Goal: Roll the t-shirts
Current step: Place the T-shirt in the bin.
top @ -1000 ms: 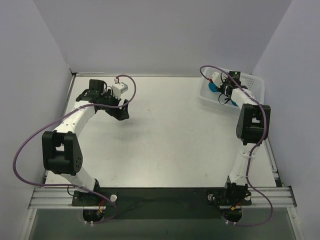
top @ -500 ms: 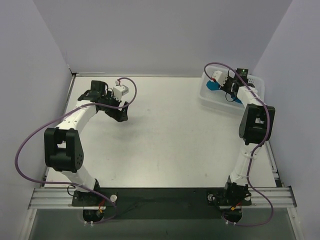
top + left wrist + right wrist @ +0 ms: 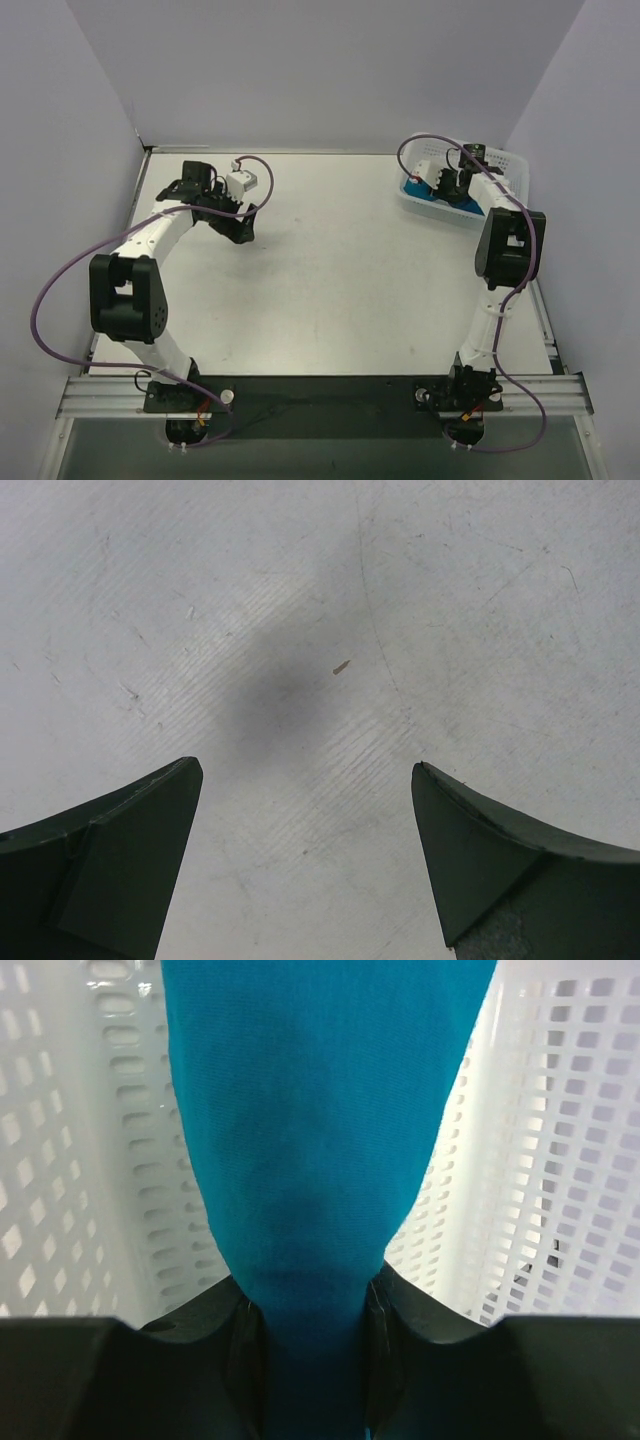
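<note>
t-shirt (image 3: 320,1140): one, teal-blue; a bunched fold of it runs out from between the right gripper's fingers, and more teal cloth shows inside the basket at the table's far right corner.
basket (image 3: 508,163): one, white plastic mesh; its perforated walls stand on both sides of the cloth in the right wrist view.
right gripper (image 3: 310,1310): one, clenched on the t-shirt, inside the basket.
left gripper (image 3: 305,780): one, released, jaws spread wide with bare table between them, holding nothing; it is over the far left of the table.
arms: two, left arm (image 3: 150,235) and right arm (image 3: 505,250), white with black joints, each trailing one purple cable (image 3: 60,290).
table (image 3: 330,290): one, white and finely scratched, with a small tan speck (image 3: 342,666) and a soft shadow below the left gripper.
room: plain pale walls (image 3: 320,70) on three sides of the table.
</note>
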You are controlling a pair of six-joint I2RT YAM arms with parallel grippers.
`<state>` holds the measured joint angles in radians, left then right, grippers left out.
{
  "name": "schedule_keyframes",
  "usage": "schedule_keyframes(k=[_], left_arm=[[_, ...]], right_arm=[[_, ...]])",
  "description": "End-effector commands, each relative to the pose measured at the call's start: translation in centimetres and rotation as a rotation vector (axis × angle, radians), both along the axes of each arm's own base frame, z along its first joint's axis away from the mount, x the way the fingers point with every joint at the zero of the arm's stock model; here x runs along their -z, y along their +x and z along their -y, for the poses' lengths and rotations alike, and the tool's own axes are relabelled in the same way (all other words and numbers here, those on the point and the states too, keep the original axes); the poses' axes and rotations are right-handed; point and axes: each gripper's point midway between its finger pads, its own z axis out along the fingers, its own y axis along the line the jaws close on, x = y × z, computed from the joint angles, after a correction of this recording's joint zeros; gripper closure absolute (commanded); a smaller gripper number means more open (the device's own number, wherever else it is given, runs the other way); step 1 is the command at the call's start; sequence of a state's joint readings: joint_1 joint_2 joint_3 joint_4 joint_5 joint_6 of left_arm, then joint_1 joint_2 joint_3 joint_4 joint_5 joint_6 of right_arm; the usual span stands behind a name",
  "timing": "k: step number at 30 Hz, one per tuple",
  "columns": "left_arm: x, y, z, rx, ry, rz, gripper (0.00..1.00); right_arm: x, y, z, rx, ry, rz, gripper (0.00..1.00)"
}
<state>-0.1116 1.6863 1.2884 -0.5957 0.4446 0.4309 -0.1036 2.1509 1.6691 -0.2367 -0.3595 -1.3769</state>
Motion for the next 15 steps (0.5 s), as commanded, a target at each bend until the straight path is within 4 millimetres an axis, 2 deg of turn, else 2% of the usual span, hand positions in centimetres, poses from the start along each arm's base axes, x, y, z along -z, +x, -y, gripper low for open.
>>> schedule_keyframes(k=[1, 6, 12, 13, 14, 15], left_arm=[[-1.3, 1.8, 0.0, 0.0, 0.006, 0.051, 0.03], [-1.5, 2.2, 0.0, 0.0, 0.01, 0.063, 0.03], [-1.3, 2.2, 0.0, 0.002, 0.018, 0.063, 0.03], [-1.3, 2.2, 0.0, 0.002, 0.018, 0.062, 0.03], [-1.4, 2.3, 0.0, 0.001, 0.016, 0.064, 0.03], [-1.3, 2.3, 0.0, 0.001, 0.014, 0.065, 0.03]], right_arm=[[-1.8, -1.5, -0.7, -0.099, -0.019, -0.015, 1.0], [-1.0, -2.5, -0.7, -0.196, -0.079, -0.051, 1.0], [-0.1, -3.6, -0.8, -0.231, -0.119, -0.147, 1.0], [-0.1, -3.7, -0.8, -0.24, -0.131, -0.152, 0.93], [-0.3, -3.9, -0.8, -0.251, -0.136, -0.156, 0.68], [-0.4, -4.3, -0.8, -0.261, -0.138, -0.165, 0.6]])
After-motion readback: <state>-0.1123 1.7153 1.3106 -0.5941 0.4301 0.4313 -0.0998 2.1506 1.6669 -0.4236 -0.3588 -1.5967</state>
